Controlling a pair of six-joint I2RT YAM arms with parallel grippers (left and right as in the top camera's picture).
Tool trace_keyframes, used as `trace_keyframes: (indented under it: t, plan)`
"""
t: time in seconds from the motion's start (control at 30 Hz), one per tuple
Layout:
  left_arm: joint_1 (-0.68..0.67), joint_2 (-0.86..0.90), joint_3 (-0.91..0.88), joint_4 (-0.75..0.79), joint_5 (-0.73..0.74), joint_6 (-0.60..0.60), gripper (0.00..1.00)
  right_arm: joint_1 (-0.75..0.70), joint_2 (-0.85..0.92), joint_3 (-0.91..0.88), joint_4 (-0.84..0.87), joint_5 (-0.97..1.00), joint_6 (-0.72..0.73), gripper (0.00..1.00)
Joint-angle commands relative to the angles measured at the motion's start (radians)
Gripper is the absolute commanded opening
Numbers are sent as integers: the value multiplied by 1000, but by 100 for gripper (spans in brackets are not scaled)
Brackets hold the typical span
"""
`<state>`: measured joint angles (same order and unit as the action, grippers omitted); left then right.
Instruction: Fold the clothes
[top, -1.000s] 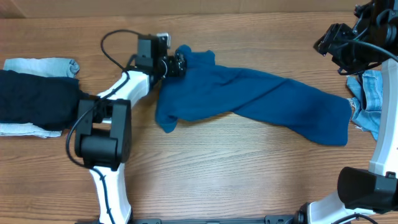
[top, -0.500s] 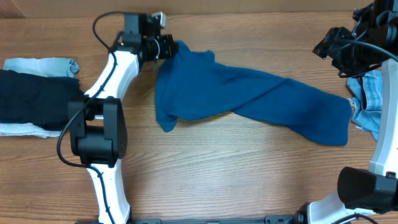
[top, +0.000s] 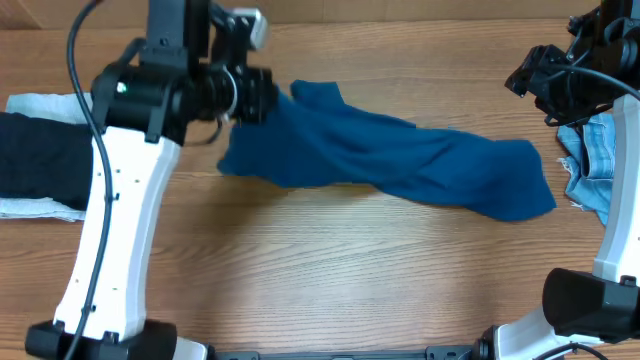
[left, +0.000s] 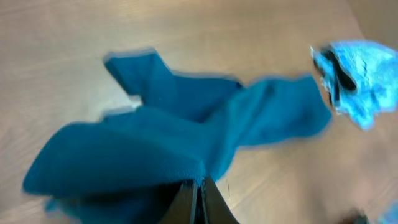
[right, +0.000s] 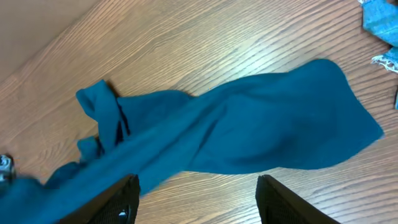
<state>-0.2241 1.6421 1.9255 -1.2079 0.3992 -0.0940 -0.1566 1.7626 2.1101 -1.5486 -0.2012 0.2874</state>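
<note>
At the far left of the table (top: 330, 280), a folded near-black garment (top: 45, 160) lies on a pale cloth (top: 40, 100), apart from the work. To its right, the left gripper (top: 268, 98) is closed on a bunched edge of the royal-blue polo shirt (top: 420, 160). The left wrist view shows the two jaws pressed together at the bottom of the frame with fabric pinched between them (left: 196, 198). The shirt's held end appears to be lifted, and the cloth drapes away from the jaws. The shirt is a crumpled band whose long axis runs left to right across the middle of the table, sloping slightly toward the near edge. Its free end lies just beside the frayed light-blue denim piece (top: 598, 150). The right gripper (right: 196, 186) stands over the far right of the table with its jaws parted, and nothing is between them. The shirt lies to its left, with the free end nearest. Judgement: the right arm is better placed to take the free end, so the garment can be drawn out along its long axis before folding.
</note>
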Motion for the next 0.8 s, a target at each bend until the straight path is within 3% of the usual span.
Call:
trace_keyframes:
  t: [0.0, 0.23, 0.53, 0.6, 0.7, 0.77]
  plan:
    - [-71, 5, 8, -188, -71, 28, 4, -1, -1, 10, -6, 28, -8, 64]
    - [-98, 5, 7, -482, -111, 27, 4, -1, -1, 10, -9, 29, -8, 65]
    - [-219, 5, -35, -482, -67, 19, 10, -1, -1, 10, 0, 96, -8, 75]
    - [-256, 5, -77, -478, -133, -14, 10, -1, -1, 10, 6, 97, -8, 76]
    - [-290, 5, -136, -478, -153, -41, 18, -2, -1, 10, 10, 97, -8, 78]
    - [-293, 5, -161, -429, -256, -74, 25, -2, -1, 10, 20, 96, -7, 79]
